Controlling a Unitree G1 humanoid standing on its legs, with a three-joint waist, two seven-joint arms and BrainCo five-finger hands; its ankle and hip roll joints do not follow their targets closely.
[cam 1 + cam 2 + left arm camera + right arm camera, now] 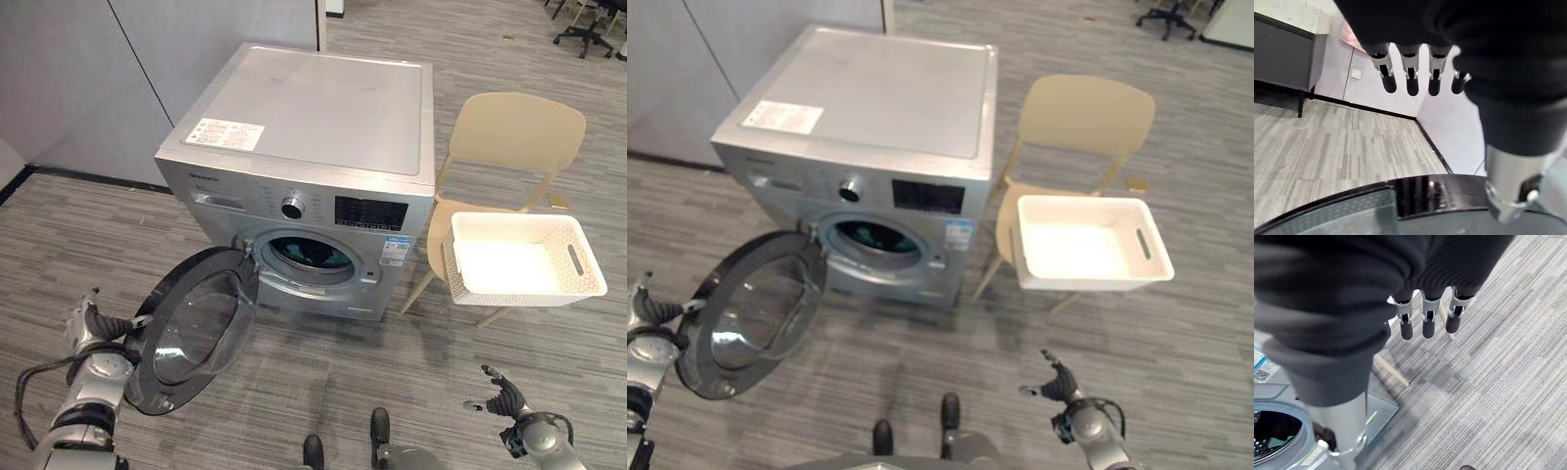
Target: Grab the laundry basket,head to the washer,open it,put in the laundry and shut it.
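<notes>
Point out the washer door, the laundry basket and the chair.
washer door (196,328), left eye view, on its glass pane.
laundry basket (573,258), left eye view, on its right wall.
chair (514,132), left eye view, on its backrest.

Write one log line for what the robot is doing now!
washer door: open | laundry: in drum | basket: empty, on chair | left hand: open, by door | right hand: open, idle

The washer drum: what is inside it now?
Through the open door, dark teal laundry lies in the washer drum. Its deeper part is hidden by the rim, so the amount cannot be told.
</notes>
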